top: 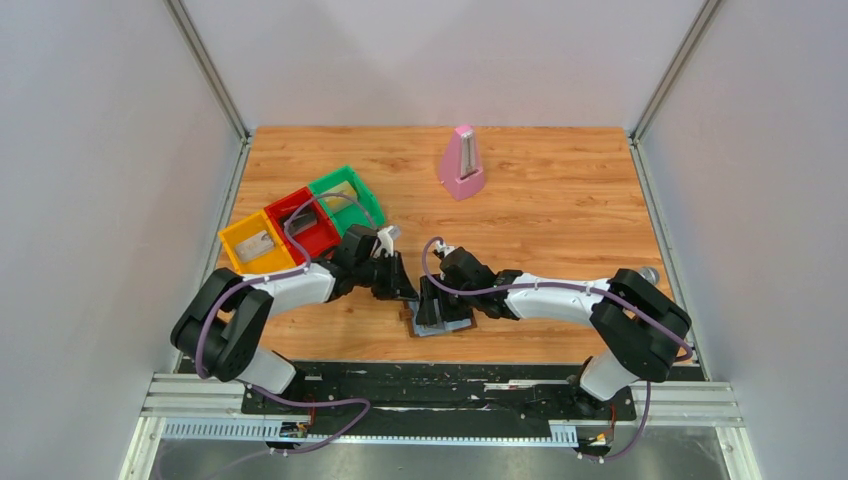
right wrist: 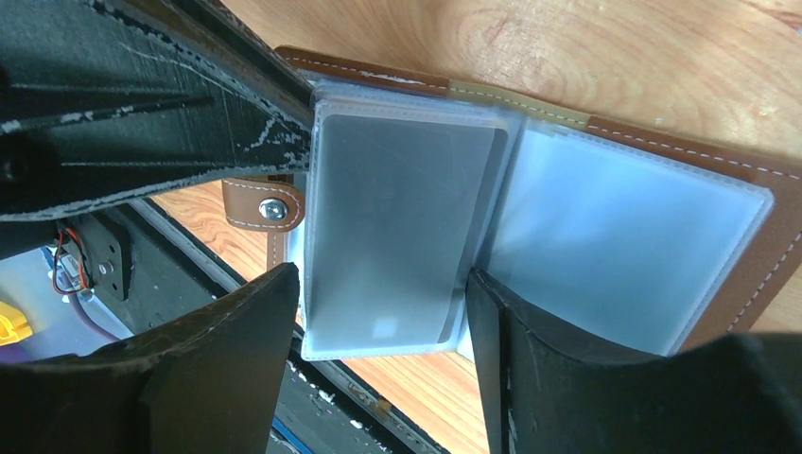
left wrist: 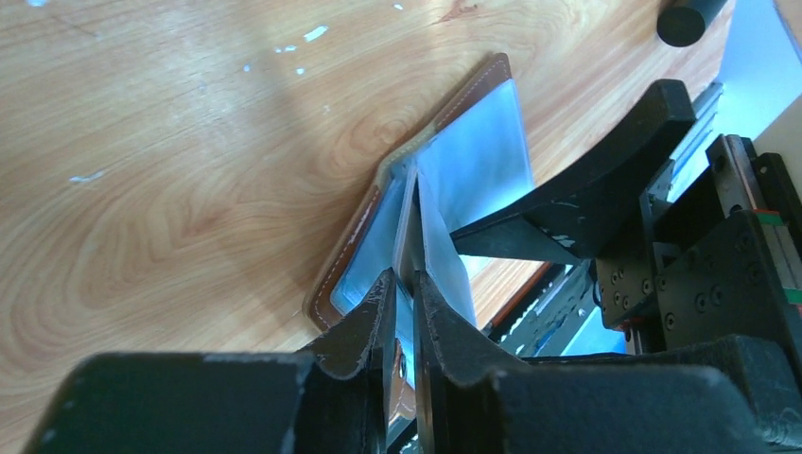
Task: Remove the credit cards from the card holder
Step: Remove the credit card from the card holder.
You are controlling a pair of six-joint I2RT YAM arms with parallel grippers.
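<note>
Lying open at the lower centre of the top view, the card holder (top: 445, 318) rests on the bench (top: 570, 215) between the two arms, grey-blue sleeves up and brown rim showing. The left hand (left wrist: 405, 286) is still slightly open around a thin leaf of the holder that stands upright from its spine. The right hand (right wrist: 381, 279) is released, with its fingers spread on either side of a clear sleeve that has a grey-silver credit card (right wrist: 397, 222) inside; I cannot tell whether they touch the sleeve. The clasp tab (right wrist: 265, 206) shows at the left of the right wrist view. The yellow, red and green trays (top: 303, 222) sit at the upper left and a pink metronome (top: 462, 160) stands at the upper centre.
</note>
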